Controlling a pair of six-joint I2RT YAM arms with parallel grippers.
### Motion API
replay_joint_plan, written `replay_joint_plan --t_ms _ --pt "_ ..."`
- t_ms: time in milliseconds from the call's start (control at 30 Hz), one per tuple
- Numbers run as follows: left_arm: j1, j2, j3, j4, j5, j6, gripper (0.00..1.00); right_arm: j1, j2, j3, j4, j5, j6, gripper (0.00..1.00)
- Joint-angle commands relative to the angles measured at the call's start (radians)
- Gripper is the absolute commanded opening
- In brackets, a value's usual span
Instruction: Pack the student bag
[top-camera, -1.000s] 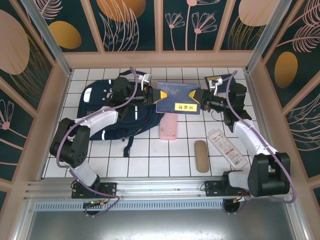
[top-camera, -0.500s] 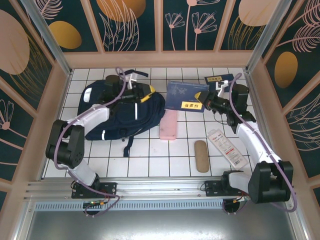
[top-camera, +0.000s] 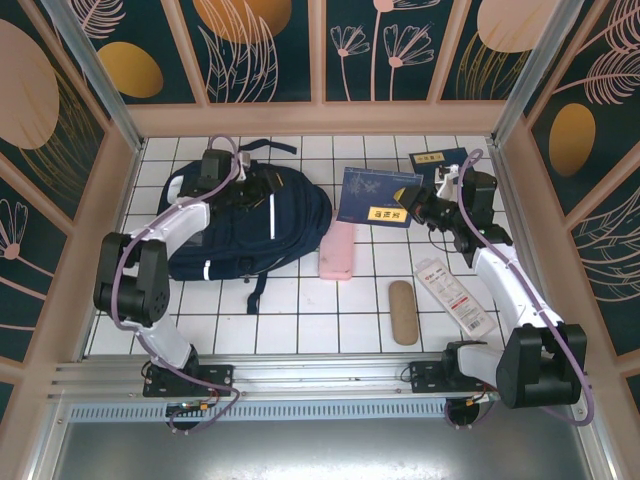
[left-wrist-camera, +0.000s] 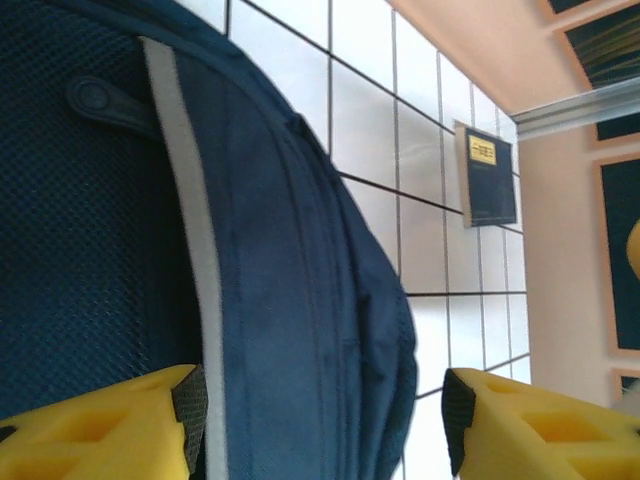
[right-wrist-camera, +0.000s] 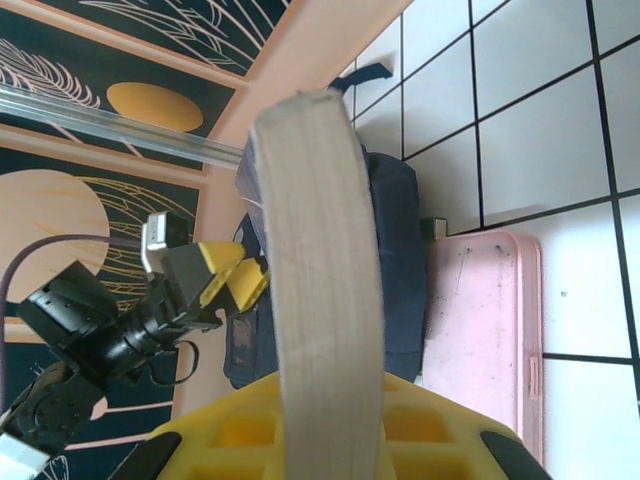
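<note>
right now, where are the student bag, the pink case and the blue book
student bag (top-camera: 295, 215): top view, front panel
pink case (top-camera: 337, 253): top view, lid centre
blue book (top-camera: 368, 190): top view, cover

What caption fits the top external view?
Right gripper holds a blue book beside the student bag; left gripper open over it.

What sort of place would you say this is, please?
Probably a staged robot test booth rather than a real classroom: a white tiled table walled by painted leaf-pattern panels, with a backpack, a blue book and a pink pencil case as props.
</note>
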Motion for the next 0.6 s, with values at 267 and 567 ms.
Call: replay_joint_plan --t_ms 267,567 --pt "-0.007 0.087 -0.023 0.134 0.127 -0.089 0.5 -0.001 -0.027 -0.019 0.029 -0.012 -0.018 0.0" --pt "-0.044 0.141 0.002 0.131 0.122 -0.092 0.45 -0.002 -0.015 -0.019 0.053 -0.028 0.004 0.0"
